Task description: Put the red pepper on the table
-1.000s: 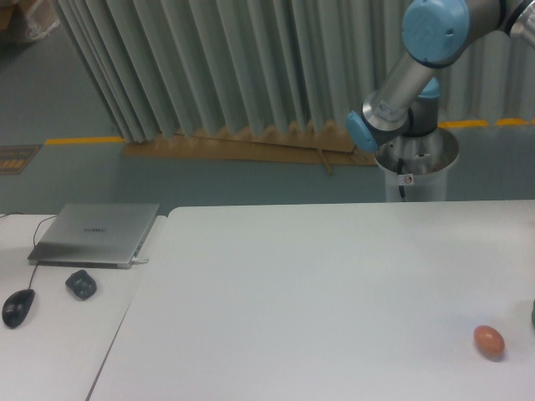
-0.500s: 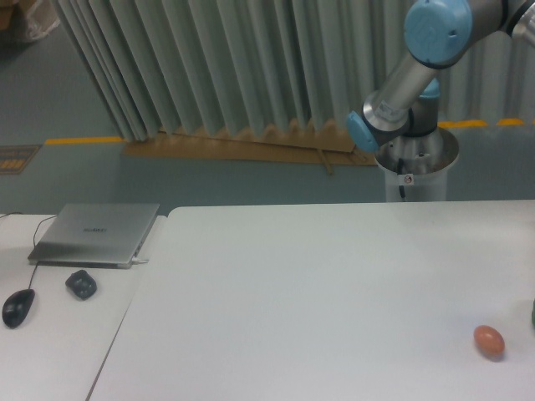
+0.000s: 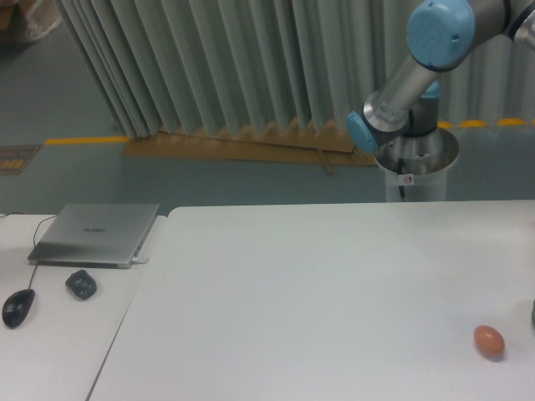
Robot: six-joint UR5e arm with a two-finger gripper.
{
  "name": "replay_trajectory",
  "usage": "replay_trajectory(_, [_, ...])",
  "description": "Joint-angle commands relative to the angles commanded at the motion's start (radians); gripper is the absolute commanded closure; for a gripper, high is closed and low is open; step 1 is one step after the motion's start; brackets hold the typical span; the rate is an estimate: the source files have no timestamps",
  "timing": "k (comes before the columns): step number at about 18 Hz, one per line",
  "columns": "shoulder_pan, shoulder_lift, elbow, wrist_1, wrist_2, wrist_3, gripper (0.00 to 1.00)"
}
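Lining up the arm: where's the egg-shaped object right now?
On the table, near its front right corner, a dark item at the frame's right edge beside it.

1 egg-shaped obj (image 3: 489, 341), 1 laptop (image 3: 96, 234), 1 mouse (image 3: 18, 307) – 2 tables (image 3: 318, 276).

This looks like a lab. A robot arm (image 3: 418, 75) stands by a white table (image 3: 318, 276). A laptop (image 3: 96, 234) sits nearby.

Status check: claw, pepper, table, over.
Claw out of frame. No red pepper visible. Table holds an orange-brown egg-shaped object near the right edge.
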Motion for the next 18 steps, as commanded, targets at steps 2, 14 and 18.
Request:
replay_trajectory(2, [0.000,0.002,-0.005,-0.002,0.002,0.001,0.48])
replay_trajectory(14, [0.000,0.012,-0.006,-0.012,0.006,0.000,0.65])
replay_trajectory(18, [0.000,0.023,-0.003,-0.017,0.008,-0.008,0.65])
